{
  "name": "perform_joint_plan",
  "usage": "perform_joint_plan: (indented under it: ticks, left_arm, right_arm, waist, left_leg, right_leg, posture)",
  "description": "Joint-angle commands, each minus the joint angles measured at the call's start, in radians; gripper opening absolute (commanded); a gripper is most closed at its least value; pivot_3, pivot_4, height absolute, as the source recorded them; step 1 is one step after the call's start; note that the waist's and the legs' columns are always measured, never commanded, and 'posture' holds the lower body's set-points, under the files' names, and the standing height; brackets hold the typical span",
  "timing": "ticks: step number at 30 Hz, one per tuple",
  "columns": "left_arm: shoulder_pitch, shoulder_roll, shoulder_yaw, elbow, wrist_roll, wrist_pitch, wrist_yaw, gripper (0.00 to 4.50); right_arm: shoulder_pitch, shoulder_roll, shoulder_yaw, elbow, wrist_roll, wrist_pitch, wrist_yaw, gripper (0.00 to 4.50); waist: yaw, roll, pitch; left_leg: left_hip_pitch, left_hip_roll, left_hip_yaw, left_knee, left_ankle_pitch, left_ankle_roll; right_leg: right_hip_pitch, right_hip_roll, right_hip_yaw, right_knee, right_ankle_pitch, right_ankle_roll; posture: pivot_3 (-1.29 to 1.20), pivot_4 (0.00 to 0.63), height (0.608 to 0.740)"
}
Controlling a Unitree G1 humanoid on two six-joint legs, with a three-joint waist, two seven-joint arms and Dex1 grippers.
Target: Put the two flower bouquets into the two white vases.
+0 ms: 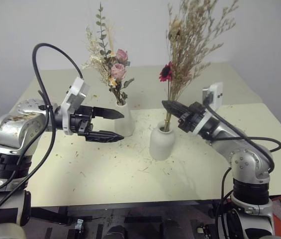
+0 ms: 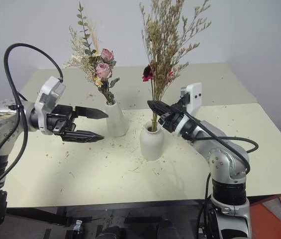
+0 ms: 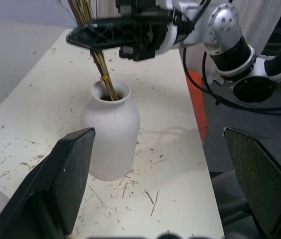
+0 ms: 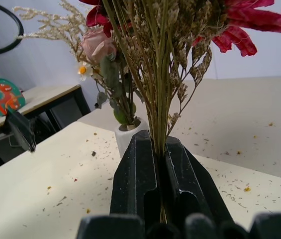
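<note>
Bouquets both stand in their white vases on your desk.

Nearest you, the squat rounded vase holds the stems of the tan wispy grass bunch with its red-pink daisy; your right gripper has its jaws pressed together, pinching those stems just above the vase mouth. Your left gripper hovers over the desk with jaws spread wide, holding nothing, its tips just beside the tall slim vase. That farther vase carries the pink rose bouquet upright, with grey-green leaves and pale grasses. Bits of dried plant litter the desk around both vases.
</note>
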Motion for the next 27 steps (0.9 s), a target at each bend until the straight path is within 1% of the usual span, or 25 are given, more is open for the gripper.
perform_joint_plan:
  ticks: [1,7,9,10,12,13,15,17,21,22,23,27]
  left_arm:
    - [-0.007,0.017,0.041,-0.014,-0.022,0.006,-0.001,4.50]
    - [0.008,0.052,0.058,-0.011,-0.029,0.005,-0.004,4.50]
    - [0.007,0.054,0.058,-0.009,-0.031,0.005,0.000,4.50]
    - [0.009,0.055,0.058,-0.011,-0.033,0.005,0.001,4.50]
    - [0.020,0.064,0.069,-0.020,-0.038,0.013,0.004,4.50]
    - [0.027,0.070,0.077,-0.023,-0.041,0.017,0.005,4.50]
    - [0.041,0.085,0.092,-0.026,-0.046,0.027,0.005,4.50]
    - [0.058,0.100,0.107,-0.031,-0.052,0.035,0.003,4.50]
    - [0.077,0.111,0.128,-0.045,-0.062,0.049,0.019,4.50]
    - [0.080,0.113,0.132,-0.049,-0.064,0.052,0.024,4.50]
    - [0.085,0.116,0.138,-0.053,-0.069,0.055,0.029,4.50]
    - [0.111,0.132,0.161,-0.071,-0.082,0.070,0.044,4.50]
  right_arm:
    - [0.006,0.007,-0.001,-0.020,-0.007,-0.049,0.011,0.01]
    - [0.033,0.005,0.006,-0.010,-0.023,-0.070,0.019,0.01]
    - [0.040,0.001,0.009,-0.009,-0.027,-0.074,0.028,0.63]
    - [0.045,-0.002,0.009,-0.010,-0.028,-0.074,0.034,0.83]
    - [0.065,-0.017,0.002,-0.025,-0.029,-0.074,0.052,1.39]
    - [0.077,-0.025,-0.004,-0.034,-0.027,-0.073,0.059,1.50]
    - [0.097,-0.041,-0.015,-0.050,-0.020,-0.070,0.068,1.89]
    - [0.113,-0.051,-0.023,-0.067,-0.011,-0.069,0.072,2.63]
    - [0.140,-0.079,-0.033,-0.096,-0.015,-0.073,0.087,3.87]
    - [0.151,-0.092,-0.033,-0.106,-0.018,-0.075,0.096,4.25]
    - [0.165,-0.110,-0.043,-0.119,-0.008,-0.067,0.107,4.44]
    - [0.219,-0.200,-0.088,-0.155,0.021,-0.054,0.163,4.44]
  waist:
    - [0.000,0.000,0.000]
    - [0.000,0.000,0.000]
    - [0.001,0.000,0.000]
    - [0.001,0.000,0.000]
    - [0.001,0.000,0.000]
    - [0.000,0.000,0.000]
    - [0.000,0.000,0.000]
    - [0.000,0.000,0.000]
    - [0.002,0.000,0.000]
    - [0.002,0.000,0.000]
    - [0.003,0.000,0.000]
    - [0.007,0.000,0.000]
  left_leg:
    - [0.000,0.000,0.000,0.000,0.000,0.000]
    - [0.000,0.000,0.000,0.000,0.000,0.000]
    - [0.000,0.000,0.000,0.000,0.000,0.000]
    - [0.000,0.000,0.000,0.000,0.000,0.000]
    - [0.000,0.000,0.000,0.000,0.000,0.000]
    - [0.000,0.000,0.000,0.000,0.000,0.000]
    - [0.000,0.000,0.000,0.000,0.000,0.000]
    - [0.000,0.000,0.000,0.000,0.000,0.000]
    - [0.001,0.000,0.000,0.000,0.000,0.000]
    - [0.001,0.000,0.000,0.000,0.000,0.000]
    - [0.001,0.000,0.000,0.000,0.000,0.000]
    - [0.000,0.000,0.000,0.000,0.000,0.000]
  right_leg:
    - [0.000,0.000,0.000,0.000,0.000,0.000]
    - [0.000,0.000,0.000,0.000,0.000,0.000]
    - [0.000,0.000,0.000,0.000,0.000,0.000]
    - [0.000,0.000,0.000,-0.001,0.000,0.000]
    - [0.000,0.000,0.000,-0.001,0.000,0.000]
    - [0.000,0.000,0.000,-0.001,0.000,0.000]
    - [0.000,0.000,0.000,0.000,0.000,0.000]
    - [0.000,0.000,0.000,0.000,0.000,0.000]
    - [0.000,0.000,0.000,-0.001,0.000,0.000]
    - [0.000,0.000,0.000,-0.001,0.000,0.000]
    - [0.000,0.000,0.000,-0.001,0.000,0.000]
    - [0.000,0.000,0.000,-0.002,0.000,0.000]
  posture:
    - [0.00,0.150,0.740]
    - [0.00,0.150,0.740]
    - [0.00,0.150,0.740]
    - [0.00,0.150,0.740]
    - [0.00,0.150,0.740]
    - [0.00,0.150,0.740]
    - [0.00,0.150,0.740]
    - [0.00,0.150,0.740]
    - [0.00,0.150,0.740]
    - [0.00,0.150,0.740]
    - [0.00,0.150,0.740]
    - [0.00,0.150,0.740]
